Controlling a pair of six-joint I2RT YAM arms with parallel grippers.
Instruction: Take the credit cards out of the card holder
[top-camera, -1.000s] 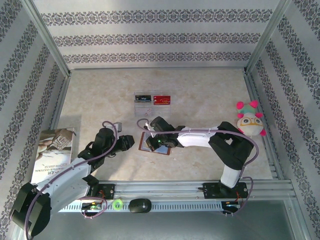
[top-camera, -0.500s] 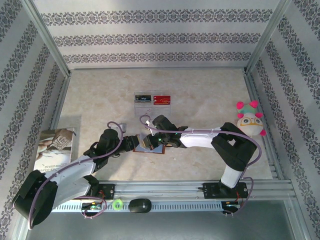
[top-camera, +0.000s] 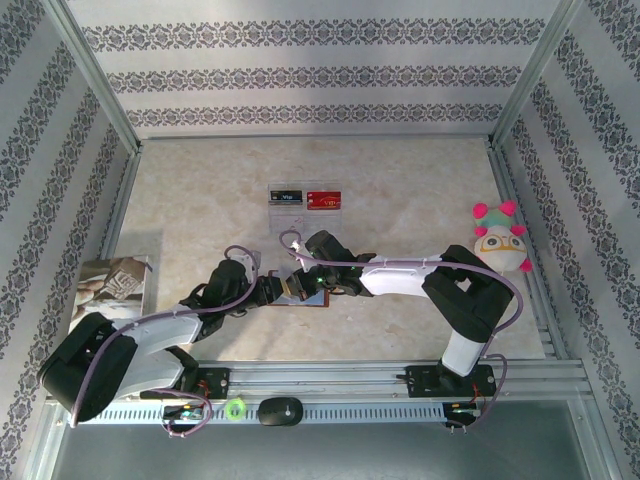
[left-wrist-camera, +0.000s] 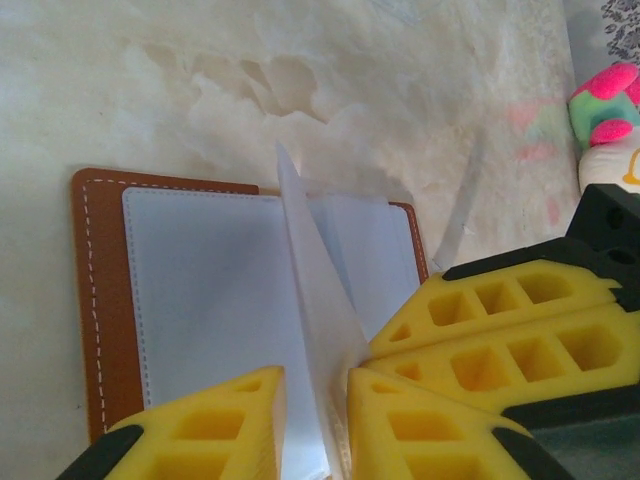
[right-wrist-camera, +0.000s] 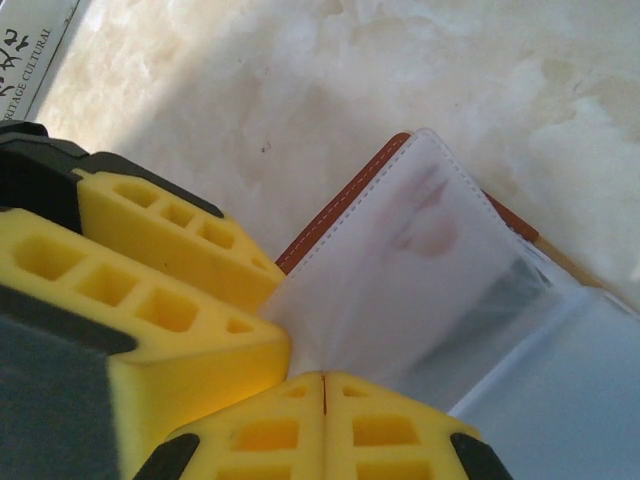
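Observation:
The brown card holder lies open near the table's front middle, its grey-blue lining facing up. A clear sleeve page stands up from it. My right gripper is shut on the low edge of that sleeve. My left gripper straddles the same page from the left. Its jaws are narrowly apart, and the page touches only the right finger. Both grippers meet at the holder. A black credit card and a red one lie farther back on a clear tray.
A plush toy sits at the right wall. A booklet lies at the left, beside my left arm. Patterned walls close in three sides. A metal rail runs along the front edge.
My left arm has shifted slightly right at the card holder, and its jaws have narrowed around the sleeve page. The right gripper has stayed shut at the holder.

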